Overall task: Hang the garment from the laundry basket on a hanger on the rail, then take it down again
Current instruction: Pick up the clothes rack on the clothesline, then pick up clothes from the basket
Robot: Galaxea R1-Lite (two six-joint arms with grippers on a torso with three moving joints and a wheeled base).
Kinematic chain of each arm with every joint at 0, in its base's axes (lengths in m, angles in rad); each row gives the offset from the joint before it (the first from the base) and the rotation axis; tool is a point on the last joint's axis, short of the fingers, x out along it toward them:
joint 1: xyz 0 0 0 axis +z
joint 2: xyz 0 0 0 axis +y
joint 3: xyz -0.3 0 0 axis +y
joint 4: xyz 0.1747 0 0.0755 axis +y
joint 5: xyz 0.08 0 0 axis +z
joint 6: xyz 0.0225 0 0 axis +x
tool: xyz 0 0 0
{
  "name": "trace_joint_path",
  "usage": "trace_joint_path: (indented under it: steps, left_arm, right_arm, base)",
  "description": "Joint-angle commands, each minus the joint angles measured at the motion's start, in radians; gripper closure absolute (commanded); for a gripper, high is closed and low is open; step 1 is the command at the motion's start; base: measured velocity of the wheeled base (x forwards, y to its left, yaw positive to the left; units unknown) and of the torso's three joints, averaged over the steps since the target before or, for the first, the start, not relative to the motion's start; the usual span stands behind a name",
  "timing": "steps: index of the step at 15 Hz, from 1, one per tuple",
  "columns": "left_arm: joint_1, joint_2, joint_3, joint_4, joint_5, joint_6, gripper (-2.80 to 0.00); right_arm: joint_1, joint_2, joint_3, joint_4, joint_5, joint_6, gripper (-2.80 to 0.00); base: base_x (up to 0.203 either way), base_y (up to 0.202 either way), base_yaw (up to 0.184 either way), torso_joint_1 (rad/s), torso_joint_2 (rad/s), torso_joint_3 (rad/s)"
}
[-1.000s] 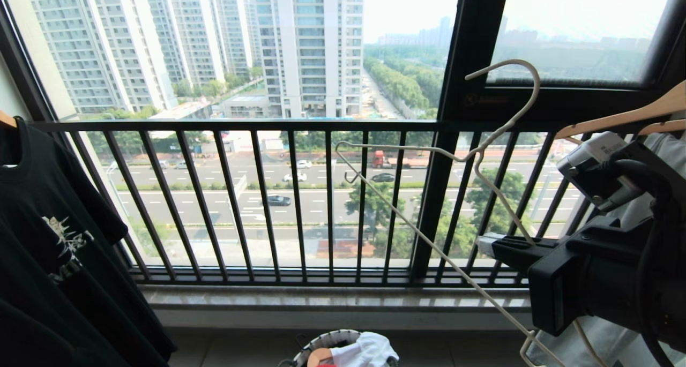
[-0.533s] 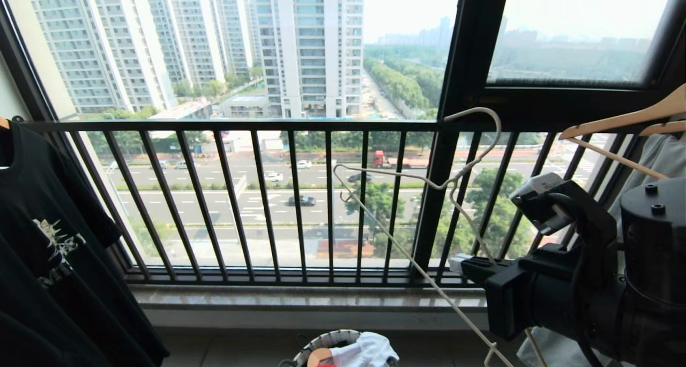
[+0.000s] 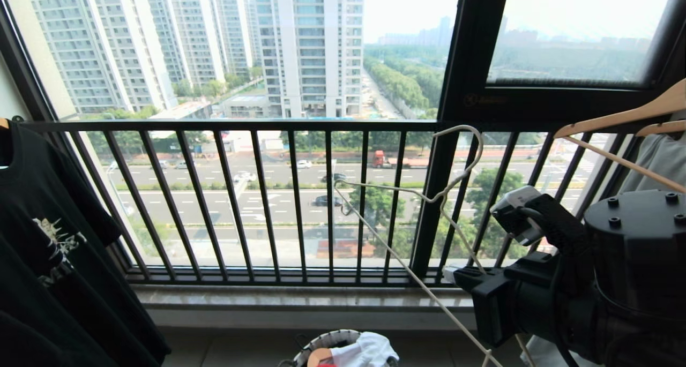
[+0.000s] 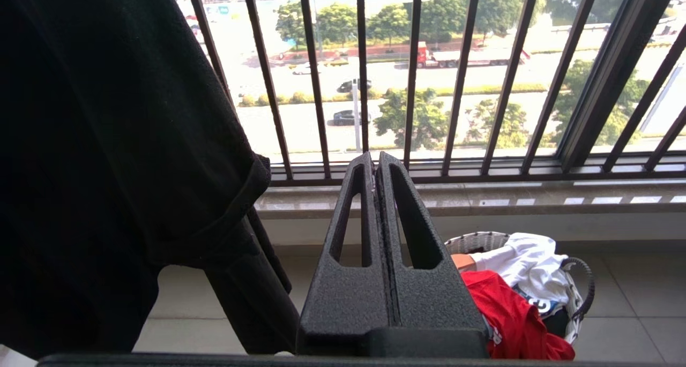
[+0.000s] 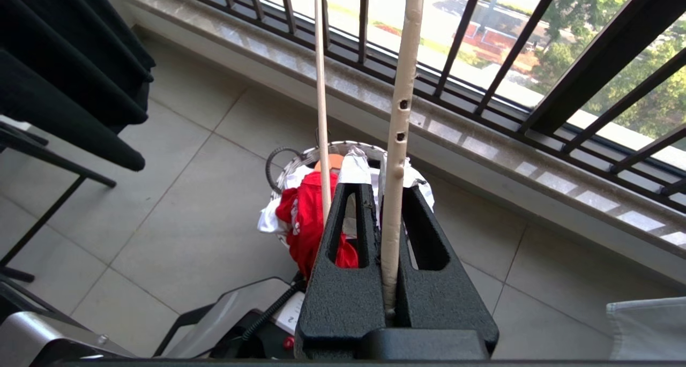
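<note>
Garment point(image 4: 509, 319) heaped red in the laundry basket point(image 4: 581, 281) on the floor, not yet touched. Left pincer point(image 4: 378, 160) parked, pressed together, empty. Right pincer point(image 5: 375, 187) pinching the hanger point(image 3: 423, 195), bare, off any rail. Step judged: bringing hanger down to basket. Next calls for threading shirt's neck over hanger.

laundry basket point(image 3: 327, 339) cropped, garment point(image 4: 509, 316) partly hidden

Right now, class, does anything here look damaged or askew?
Yes. The hanger, clamped in the right gripper, has holes and dents in its cream coating, and it tilts sideways before the window railing instead of hanging level.
</note>
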Motion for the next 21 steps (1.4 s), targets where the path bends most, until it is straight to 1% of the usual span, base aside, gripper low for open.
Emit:
trace_joint_path:
  steps: [1,11,14,17,21]
  left_arm:
    - [0.000,0.000,0.000,0.000,0.000,0.000,0.00]
    - [0.000,0.000,0.000,0.001,0.000,0.000,0.00]
    - [0.000,0.000,0.000,-0.001,0.000,0.000,0.00]
    - [0.000,0.000,0.000,0.001,0.000,0.000,0.00]
    - [0.000,0.000,0.000,0.000,0.000,0.000,0.00]
  right_arm:
    - [-0.001,0.004,-0.002,-0.002,-0.001,-0.001,0.00]
    - [0.000,0.002,0.001,-0.002,-0.003,-0.001,0.00]
    - [-0.001,0.004,-0.004,-0.002,-0.001,-0.016,0.00]
    - [-0.001,0.003,-0.001,-0.005,-0.001,-0.015,0.00]
    - [-0.007,-0.003,0.005,-0.040,-0.004,-0.043,0.00]
  base:
    - [0.000,0.000,0.000,0.000,0.00,0.000]
    - [0.000,0.000,0.000,-0.143,0.31,0.170]
    - [0.000,0.000,0.000,-0.161,0.36,0.202]
    - [0.000,0.000,0.000,-0.223,0.51,0.274]
    - [0.000,0.000,0.000,-0.237,0.55,0.308]
